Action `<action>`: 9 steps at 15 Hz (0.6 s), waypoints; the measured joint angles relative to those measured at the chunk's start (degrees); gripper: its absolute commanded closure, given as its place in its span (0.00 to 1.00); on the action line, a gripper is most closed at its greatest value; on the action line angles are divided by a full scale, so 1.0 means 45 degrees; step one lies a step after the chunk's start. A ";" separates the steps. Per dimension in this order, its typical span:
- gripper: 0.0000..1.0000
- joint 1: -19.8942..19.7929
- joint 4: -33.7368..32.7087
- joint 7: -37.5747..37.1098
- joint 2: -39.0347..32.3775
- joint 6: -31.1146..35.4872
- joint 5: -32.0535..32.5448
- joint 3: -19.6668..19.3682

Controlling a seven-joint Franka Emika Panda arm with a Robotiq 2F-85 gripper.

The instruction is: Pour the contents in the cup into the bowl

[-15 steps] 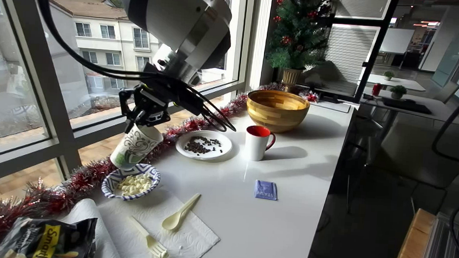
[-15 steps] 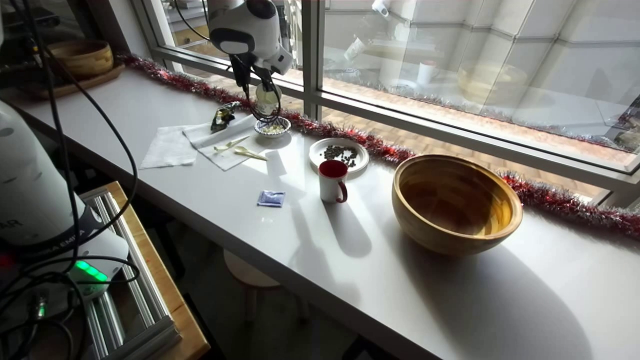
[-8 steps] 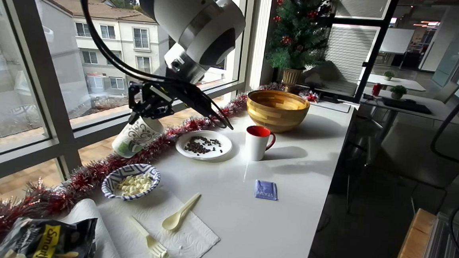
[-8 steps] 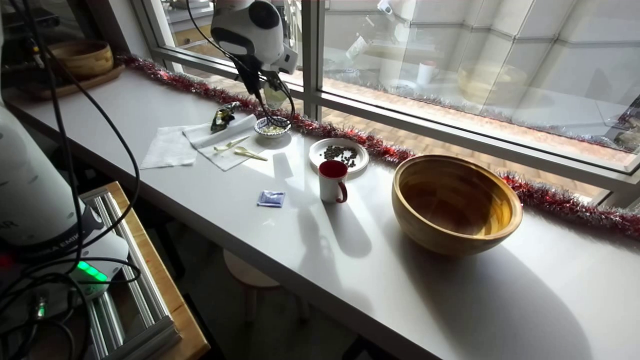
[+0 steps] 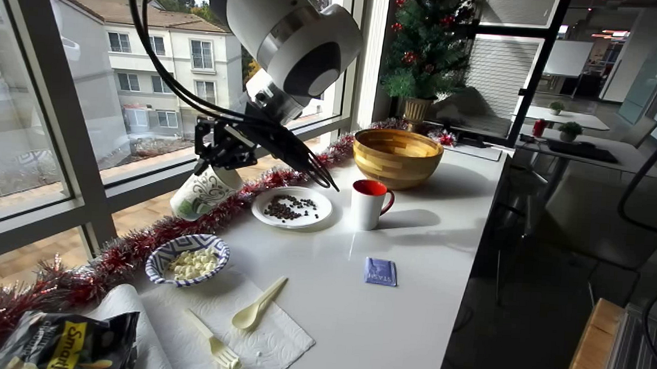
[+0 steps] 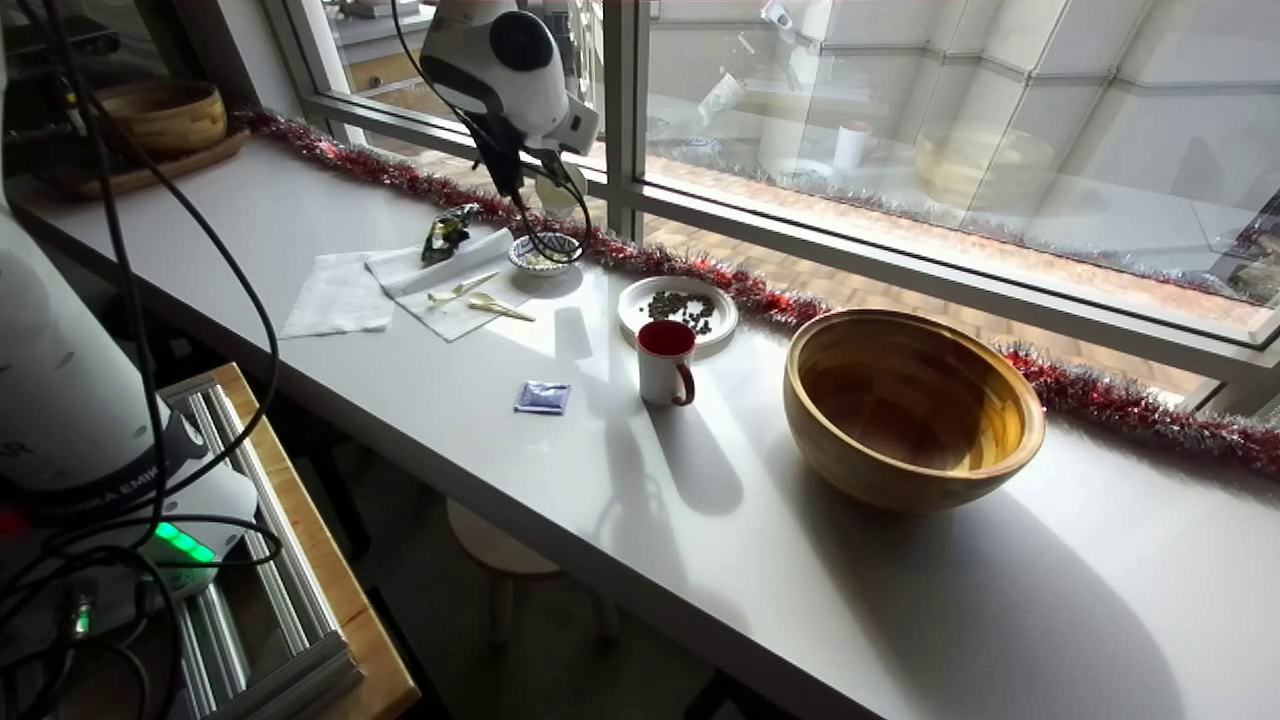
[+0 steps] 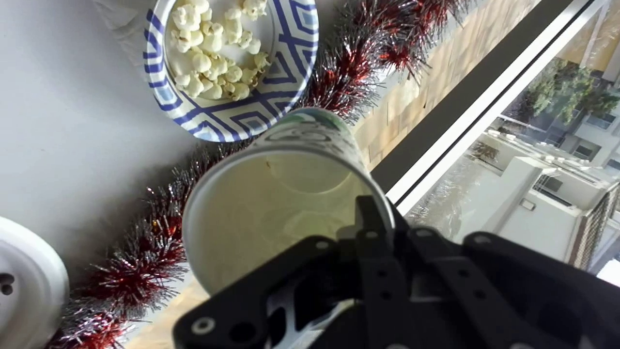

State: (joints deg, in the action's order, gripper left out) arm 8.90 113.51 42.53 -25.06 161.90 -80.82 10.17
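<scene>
The cup [image 5: 205,194] is a whitish paper cup with a swirl and green pattern. It hangs tilted above the table, mouth toward my gripper [image 5: 201,164], base low and to the left. My gripper also shows in the wrist view [image 7: 382,218], shut with a finger on each side of the cup's wall at the rim. The inside of the cup [image 7: 261,213] looks empty apart from a tiny dark speck. The bowl [image 5: 158,257], white with a dark blue pattern, stands below the cup and holds popcorn. Its patterned rim shows in the wrist view [image 7: 298,53].
A white plate with dark bits [image 5: 322,215], a red-and-white mug [image 5: 366,209] and a large wooden bowl [image 5: 395,168] stand farther along the table. Tinsel [image 5: 148,247] runs along the window. A spoon [image 5: 247,316], fork [image 5: 221,352], napkin [image 5: 282,341] and snack bag [image 5: 45,332] lie nearby.
My gripper and the held cup have moved up and to the right in an exterior view, away from the bowl. The bowl and its popcorn look the same.
</scene>
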 measured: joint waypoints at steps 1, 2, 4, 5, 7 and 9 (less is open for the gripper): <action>0.99 0.0032 0.0153 -0.0415 0.0019 0.0061 0.0129 -0.0042; 0.99 0.0110 0.0365 -0.1073 0.0067 0.0144 0.0511 -0.0127; 0.99 0.0352 0.0950 -0.2846 0.0238 0.0197 0.1914 -0.0392; 0.99 0.0633 0.1298 -0.3763 0.0359 0.0287 0.2638 -0.0710; 0.99 0.1734 0.2015 -0.5523 0.0632 0.0425 0.4006 -0.1984; 0.96 0.3327 0.2668 -0.7359 0.0835 0.0412 0.5584 -0.3866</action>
State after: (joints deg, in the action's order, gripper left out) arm 23.87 125.52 9.41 -21.30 163.75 -55.70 -7.22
